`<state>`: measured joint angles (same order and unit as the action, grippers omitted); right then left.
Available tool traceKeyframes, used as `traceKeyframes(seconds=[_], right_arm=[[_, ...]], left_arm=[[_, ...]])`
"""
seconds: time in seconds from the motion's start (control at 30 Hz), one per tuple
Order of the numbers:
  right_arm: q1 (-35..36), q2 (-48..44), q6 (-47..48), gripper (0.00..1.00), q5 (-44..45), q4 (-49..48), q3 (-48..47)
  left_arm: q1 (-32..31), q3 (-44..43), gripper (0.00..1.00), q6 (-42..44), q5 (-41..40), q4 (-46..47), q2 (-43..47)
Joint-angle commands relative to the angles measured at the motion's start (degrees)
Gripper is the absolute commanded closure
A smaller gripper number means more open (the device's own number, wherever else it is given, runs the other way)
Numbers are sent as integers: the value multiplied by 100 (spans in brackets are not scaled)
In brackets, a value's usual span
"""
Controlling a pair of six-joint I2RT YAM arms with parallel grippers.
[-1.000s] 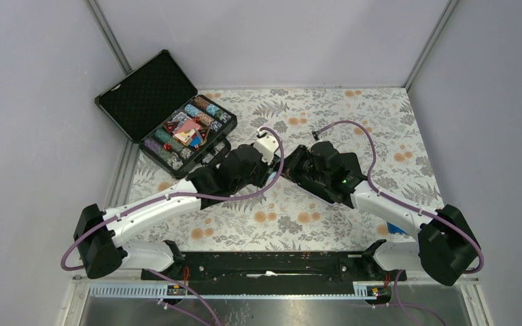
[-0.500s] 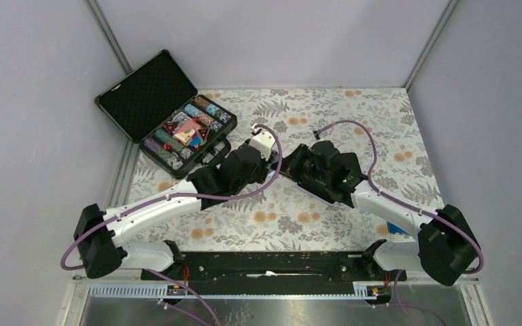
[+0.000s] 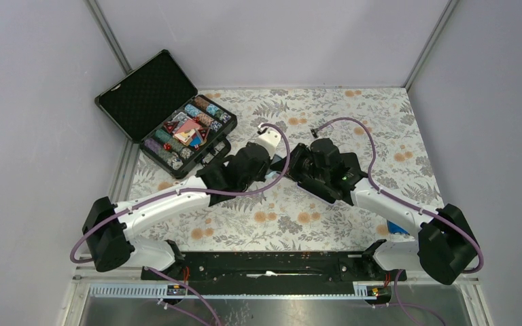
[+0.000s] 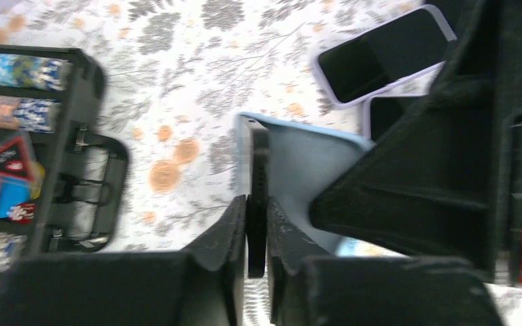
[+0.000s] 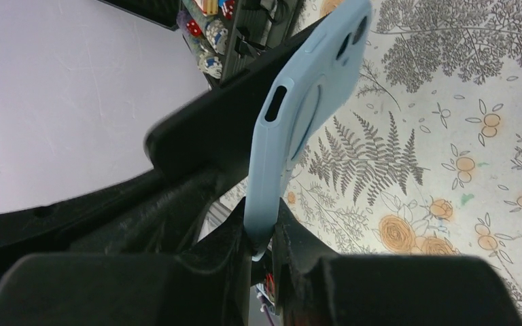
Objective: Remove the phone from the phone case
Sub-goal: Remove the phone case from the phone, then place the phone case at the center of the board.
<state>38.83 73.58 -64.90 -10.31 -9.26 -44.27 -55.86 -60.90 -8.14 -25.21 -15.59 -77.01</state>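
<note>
The light blue phone case (image 5: 307,102) is held up on edge above the table, its back with the camera cut-out facing the right wrist camera. My right gripper (image 5: 262,231) is shut on its lower edge. In the left wrist view the black phone (image 4: 258,159) shows edge-on against the case's (image 4: 302,163) pale inner face. My left gripper (image 4: 257,207) is shut on that black edge. From above, both grippers meet mid-table, left gripper (image 3: 270,159) and right gripper (image 3: 295,163), and only a blue sliver of the case (image 3: 279,161) shows.
An open black chip case (image 3: 166,119) with coloured chips and cards lies at the back left, close to the left arm. Two more phones (image 4: 380,54) (image 4: 389,115) lie flat on the floral cloth beyond the grippers. A small blue item (image 3: 397,229) sits under the right arm.
The left arm has moved slightly towards the back. Its fingers have closed from partly open onto the phone's edge. The right gripper has kept its grip and place.
</note>
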Motion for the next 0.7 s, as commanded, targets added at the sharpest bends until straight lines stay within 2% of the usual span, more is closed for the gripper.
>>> traceKeyframes(seconds=[0.0, 0.2, 0.33, 0.43, 0.5, 0.67], right_arm=[[14, -144, 245, 100, -352, -170, -348], [-151, -158, 730, 100, -153, 169, -269], [-392, -154, 1241, 100, 232, 573, -257], [-543, 10, 1458, 100, 400, 502, -318], [-697, 359, 1506, 100, 19, 136, -588], [-836, 1484, 1680, 100, -326, 291, -1894]], left_arm=[[110, -259, 100, 62, -512, 122, 46], [270, -385, 100, 1, -677, -38, 475], [617, -229, 100, -229, -558, 150, 1245], [832, -27, 100, -292, -199, 391, 1855], [895, 54, 100, -261, -17, 468, 2163], [944, 90, 100, -208, -265, 466, 2583]])
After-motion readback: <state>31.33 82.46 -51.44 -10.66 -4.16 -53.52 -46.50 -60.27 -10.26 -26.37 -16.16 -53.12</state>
